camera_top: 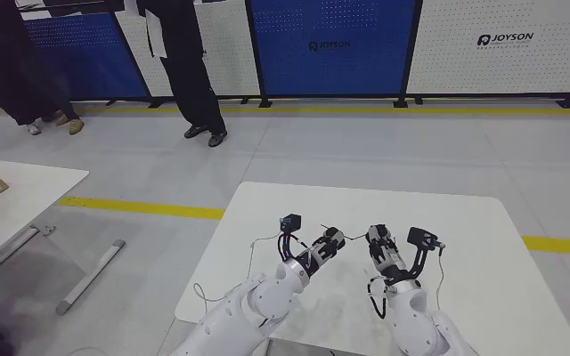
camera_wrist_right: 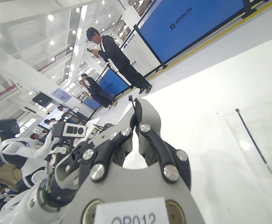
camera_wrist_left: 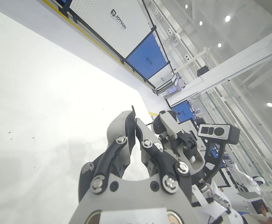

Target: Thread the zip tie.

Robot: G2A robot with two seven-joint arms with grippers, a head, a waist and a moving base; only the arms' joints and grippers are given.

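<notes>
- Zip tie (camera_wrist_right: 130, 98) hangs in the air above the surface (camera_top: 463, 231).
- Left fingers (camera_wrist_left: 131, 123) and right fingers (camera_wrist_right: 139, 110) are each squeezed tight on it.
- Thin tip may bend and miss the hole.

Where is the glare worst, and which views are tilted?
Left wrist view: the table is washed to plain white and its far edge slants. Right wrist view: ceiling lamps flare, and the blue panel slants. Top view: even light, level.

Wht table (camera_top: 463, 227), blue panels (camera_top: 331, 44) bkgd, yellow floor line (camera_top: 134, 206)
</notes>
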